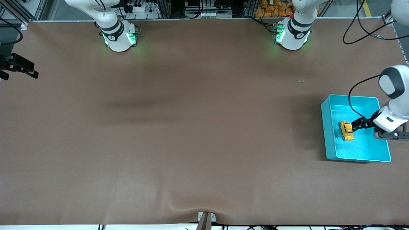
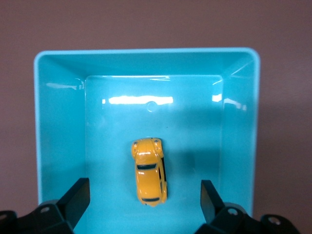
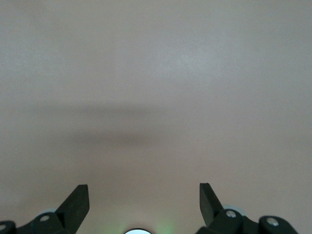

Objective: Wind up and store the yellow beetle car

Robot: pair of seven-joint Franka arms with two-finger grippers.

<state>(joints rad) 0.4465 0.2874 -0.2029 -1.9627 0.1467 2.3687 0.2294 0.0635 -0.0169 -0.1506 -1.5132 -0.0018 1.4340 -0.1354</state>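
Observation:
The yellow beetle car (image 1: 346, 130) sits on its wheels on the floor of the teal bin (image 1: 328, 134), free of any grip. In the left wrist view the car (image 2: 150, 171) lies in the middle of the bin (image 2: 146, 51). My left gripper (image 1: 356, 125) hovers over the bin well above the car; it is open (image 2: 144, 191), and seen from above the car lies between its fingers. My right gripper (image 3: 144, 194) is open and empty over bare brown table; that arm waits.
The bin stands at the left arm's end of the table, near the table's edge. A black cable (image 1: 358, 35) loops on the table near the left arm's base. My right gripper (image 1: 19, 66) sticks in at the right arm's end.

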